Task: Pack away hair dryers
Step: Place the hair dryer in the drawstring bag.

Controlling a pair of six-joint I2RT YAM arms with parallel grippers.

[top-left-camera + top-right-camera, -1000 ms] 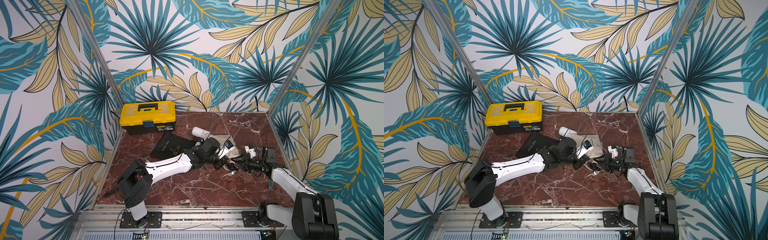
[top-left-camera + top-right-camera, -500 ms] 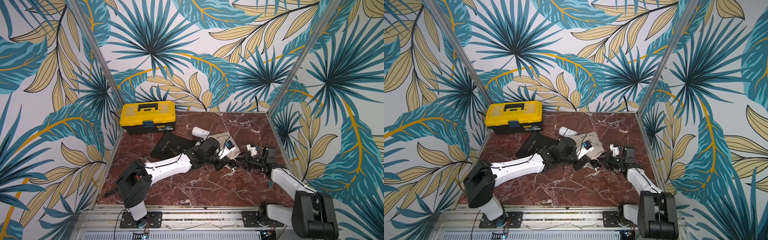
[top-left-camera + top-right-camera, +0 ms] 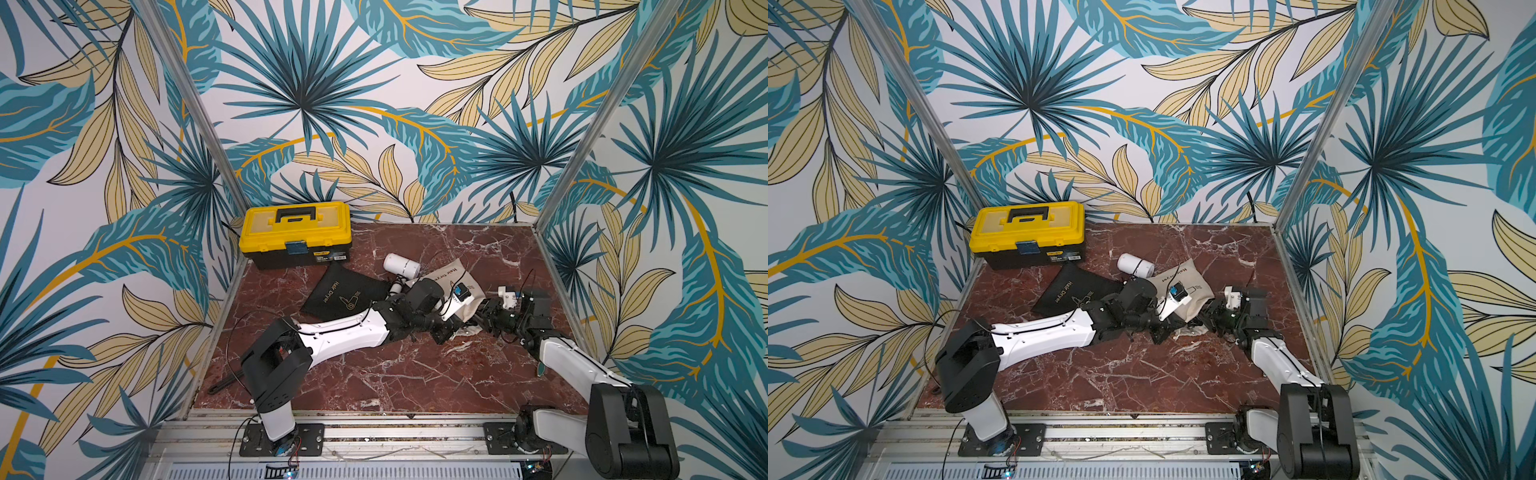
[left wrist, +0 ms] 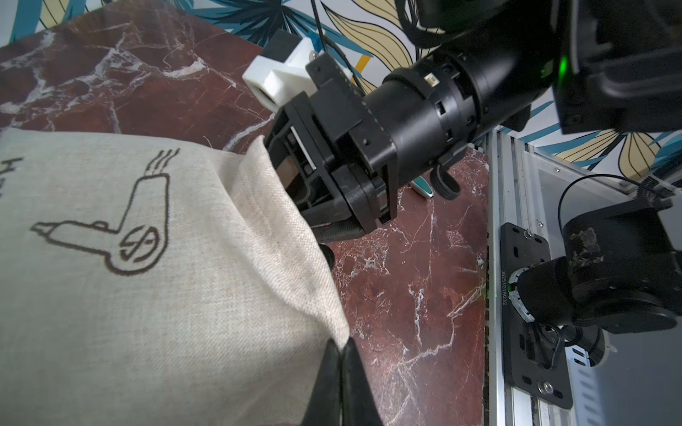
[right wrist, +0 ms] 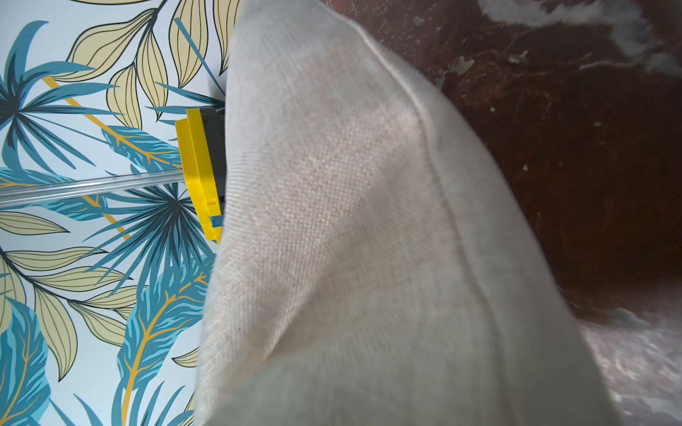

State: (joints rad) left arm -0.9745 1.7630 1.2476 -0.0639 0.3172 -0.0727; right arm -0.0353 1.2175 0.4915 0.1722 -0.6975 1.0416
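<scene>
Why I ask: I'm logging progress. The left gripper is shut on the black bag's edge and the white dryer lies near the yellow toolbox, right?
One thing is wrong: the left gripper is shut on the edge of the beige bag, not on the black bag, as the left wrist view shows. The white dryer does lie near the yellow toolbox.

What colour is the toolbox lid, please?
Yellow; the toolbox lid shows best in a top view.
</scene>
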